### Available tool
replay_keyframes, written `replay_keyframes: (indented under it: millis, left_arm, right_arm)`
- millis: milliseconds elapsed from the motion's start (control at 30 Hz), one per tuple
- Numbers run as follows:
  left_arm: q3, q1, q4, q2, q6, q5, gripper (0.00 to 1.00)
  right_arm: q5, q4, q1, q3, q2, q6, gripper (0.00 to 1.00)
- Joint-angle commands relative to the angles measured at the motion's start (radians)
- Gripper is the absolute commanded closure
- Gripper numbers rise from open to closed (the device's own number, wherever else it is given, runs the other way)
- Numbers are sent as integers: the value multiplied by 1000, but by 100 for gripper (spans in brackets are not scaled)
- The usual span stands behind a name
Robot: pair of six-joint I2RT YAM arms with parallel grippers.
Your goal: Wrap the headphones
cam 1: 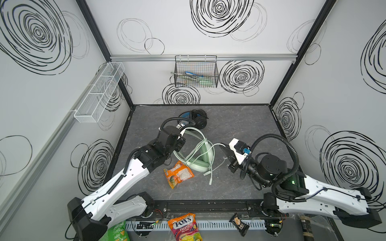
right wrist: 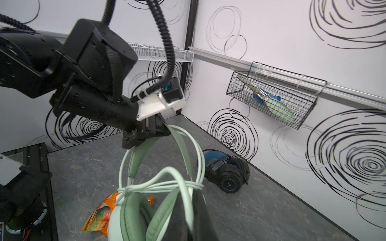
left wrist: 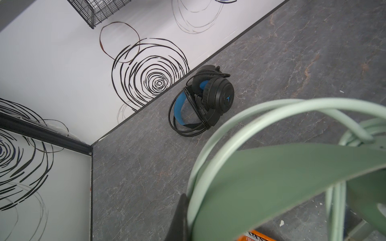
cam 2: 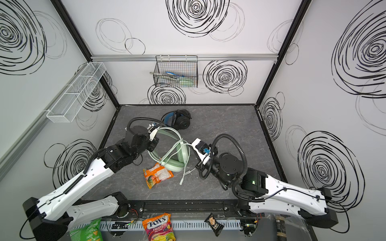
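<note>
Right wrist view puts the mint-green headphones (right wrist: 133, 217) closest: thick, smooth padded ear cushions, a flat matte headband (right wrist: 135, 160) arching up, and a rubbery whitish cable (right wrist: 167, 184) looped several times across the frame just above the cups. They sit mid-table, with the loose plug end trailing onto the grey marbled table (cam 1: 240, 125). The black headphones (cam 1: 199, 120) lie near the back wall, with round matte cups, a blue inner band and their black cable coiled around them.

The left gripper (right wrist: 155, 130) is clenched on the top of the green headband, its arm reaching in from the near left with the wrist bent downward. The right gripper (cam 1: 223, 147) is pinched on the whitish cable, elbow folded, pointing toward the middle. A crinkled orange snack packet (cam 1: 178, 174) lies just beside the cups.
</note>
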Motion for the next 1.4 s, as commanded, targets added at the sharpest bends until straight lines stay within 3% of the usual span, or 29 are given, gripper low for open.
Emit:
replay_keyframes:
  millis: [0, 167, 500, 833, 967, 1133, 1367]
  left_arm:
    - [-16, -10, 111, -5, -41, -15, 100]
    - [-34, -23, 118, -12, -28, -38, 100]
    - [-37, -94, 141, 53, -18, -113, 100]
    - [-9, -142, 146, 106, -37, -152, 100]
    - [-4, -193, 147, 138, -20, -256, 100]
    - [-17, -252, 139, 167, 9, -343, 100]
    - [-22, -244, 143, 122, -8, -272, 100]
  right_arm:
    - [6, 47, 15, 43, 30, -63, 100]
    - [112, 48, -14, 63, 19, -107, 100]
    - [96, 19, -57, 97, -57, -150, 100]
    - [-81, 52, -47, 102, 4, -80, 100]
    - [-122, 96, -33, 101, 23, -60, 100]
    - [-81, 102, -32, 125, 17, -76, 100]
    - [37, 89, -35, 96, -35, -113, 100]
